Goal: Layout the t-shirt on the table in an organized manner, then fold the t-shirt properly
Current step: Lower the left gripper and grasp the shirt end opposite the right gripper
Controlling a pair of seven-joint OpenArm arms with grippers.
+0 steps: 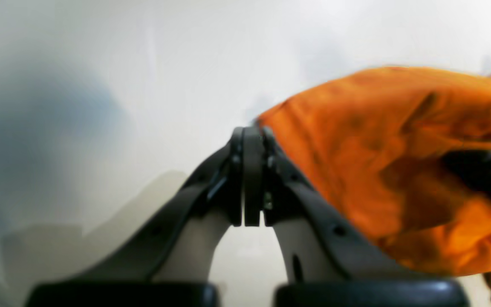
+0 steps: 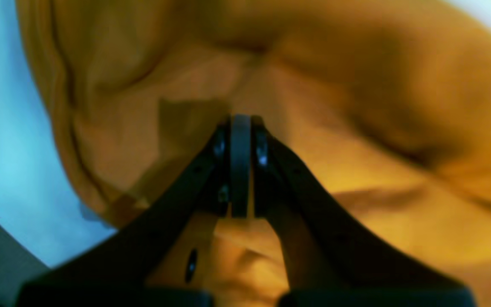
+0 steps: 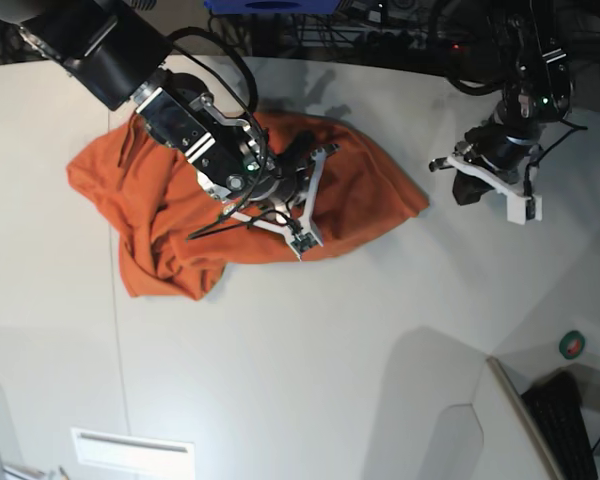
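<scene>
The orange t-shirt [image 3: 170, 215] lies crumpled and bunched on the left middle of the white table [image 3: 330, 350]. My right gripper [image 3: 298, 152] is down on the shirt's middle. In the right wrist view the right gripper [image 2: 240, 119] is shut, its tips meet the t-shirt [image 2: 356, 106] cloth, and its shadow runs right up to them. My left gripper [image 3: 464, 191] hovers just right of the shirt's right-hand corner. In the left wrist view the left gripper [image 1: 252, 133] is shut with nothing between the pads, and the t-shirt [image 1: 390, 149] lies to its right.
A thin dark seam [image 3: 115, 330] crosses the table on the left. The table's curved edge [image 3: 500, 365] cuts in at the bottom right, with a green tape roll [image 3: 573, 345] and a keyboard [image 3: 572, 420] beyond it. Cables and gear line the far edge.
</scene>
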